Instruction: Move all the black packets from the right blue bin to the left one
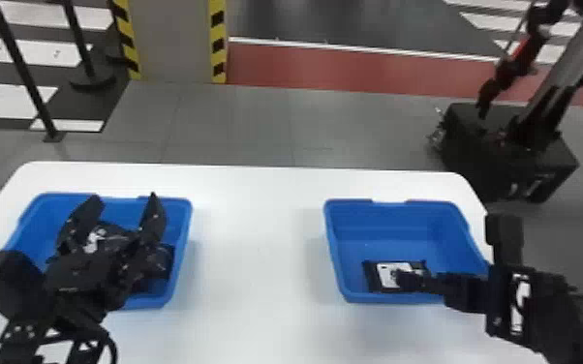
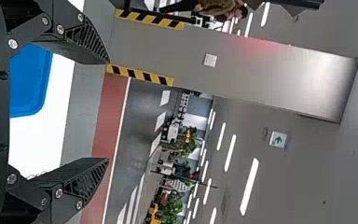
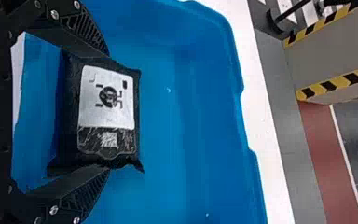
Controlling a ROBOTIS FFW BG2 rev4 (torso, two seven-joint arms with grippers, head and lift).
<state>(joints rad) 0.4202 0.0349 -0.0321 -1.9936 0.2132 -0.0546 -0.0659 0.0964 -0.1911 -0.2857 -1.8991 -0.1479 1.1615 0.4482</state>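
Note:
In the head view the left gripper (image 1: 125, 197) is open above the left blue bin (image 1: 187, 232), its fingers spread upward. Black packets (image 1: 163, 271) lie in that bin, partly hidden behind the arm. The right gripper (image 1: 404, 279) is low in the right blue bin (image 1: 377, 220), over one black packet (image 1: 374, 280) with a white label. The left wrist view has the left gripper (image 2: 108, 111) with nothing between its fingers. Seen from the right wrist, the right gripper (image 3: 107, 112) stands open, one finger at either end of the packet (image 3: 106, 100); whether they touch it, I cannot tell.
Both bins stand on a white table (image 1: 256, 232), with a wide stretch of tabletop between them. Beyond the table's far edge are a striped pillar (image 1: 174, 38), barrier posts (image 1: 24, 72) and a black wheeled machine (image 1: 508, 150).

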